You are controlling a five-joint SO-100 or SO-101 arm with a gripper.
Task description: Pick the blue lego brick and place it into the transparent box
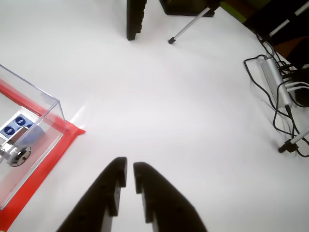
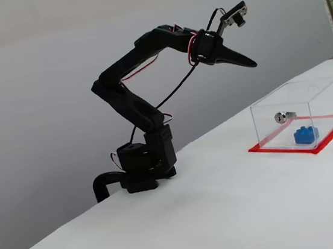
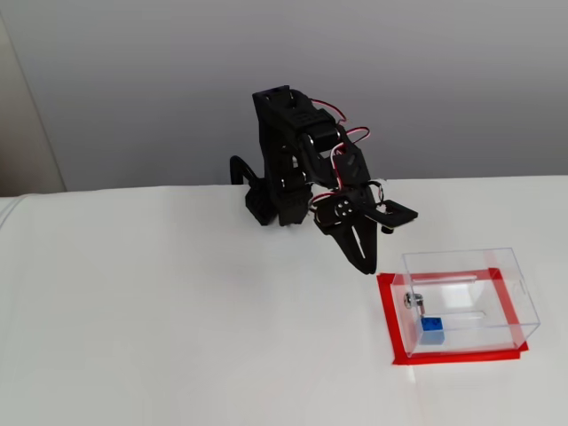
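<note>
A black robot arm [image 2: 134, 110] stands on a white table [image 2: 226, 214], clamped at the table's far edge. Its pincer [image 1: 130, 166] hangs in the air above the table, outside the clear box [image 3: 466, 297] and a little way from it. In the wrist view the two black fingertips [image 1: 118, 169] sit nearly together with only a thin slit between them, and nothing is held.

The blue lego brick [image 2: 306, 135] lies inside the clear box, on its floor, close to one wall. A small silver metal piece [image 2: 282, 116] is fixed to the box near the brick. The box sits on the table within an outline of red tape.

In the wrist view the box is cut off at the left edge, and the brick [image 1: 17, 124] shows only as blurred blue studs behind the clear wall. At the right edge of that view, far from the box, lie a tangle of black cables [image 1: 270, 104] and a silver bar-shaped device [image 1: 276, 79], partly cut off. Dark shapes and a thin metal leg [image 1: 190, 26] at the top are too cropped to identify.
</note>
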